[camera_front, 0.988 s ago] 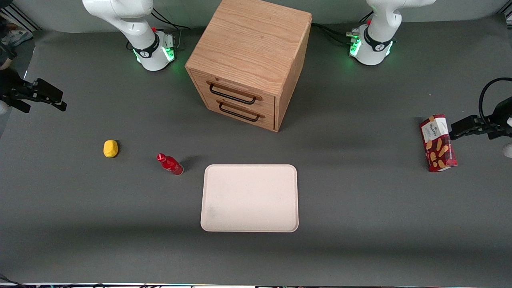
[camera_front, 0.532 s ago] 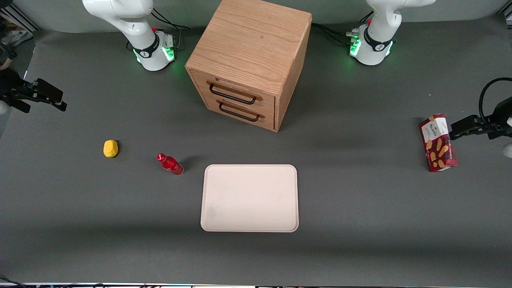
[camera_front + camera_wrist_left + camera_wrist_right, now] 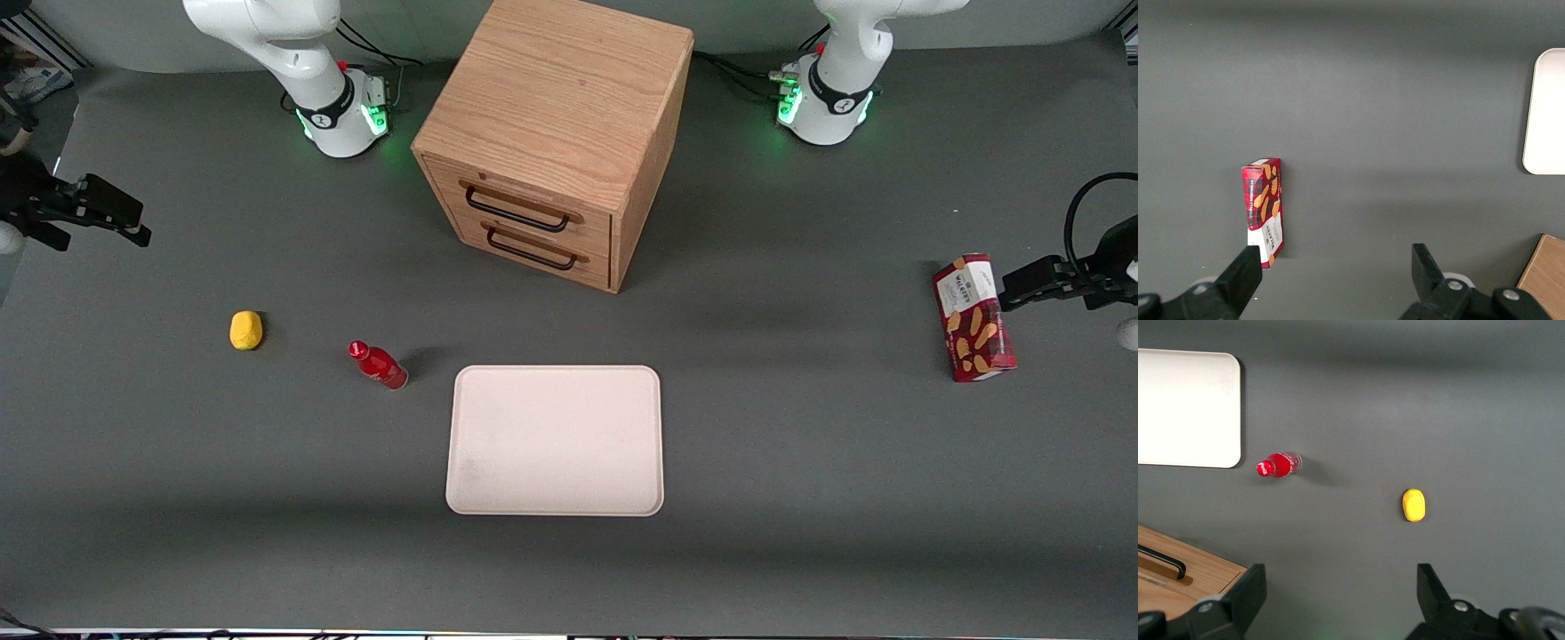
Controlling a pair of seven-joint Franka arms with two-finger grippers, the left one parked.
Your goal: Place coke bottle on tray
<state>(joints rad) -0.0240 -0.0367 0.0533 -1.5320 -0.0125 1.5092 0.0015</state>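
Gripper (image 3: 133,233) with fingers spread and empty, high at the working arm's end of the table, shifted slightly toward the tray (image 3: 555,440) since the earlier frame. Coke bottle (image 3: 378,364) unmoved, upright on the table just beside the tray, near the yellow lump (image 3: 246,330).

Open tabletop all around the coke bottle

We see the coke bottle (image 3: 378,365) standing alone on bare tabletop (image 3: 267,462): the yellow lump (image 3: 245,330) sits well apart toward the working arm's end, the tray (image 3: 556,440) near beside it, the wooden cabinet (image 3: 556,133) farther from the camera. Our end effector (image 3: 133,229), fingers spread, hangs high and well clear.
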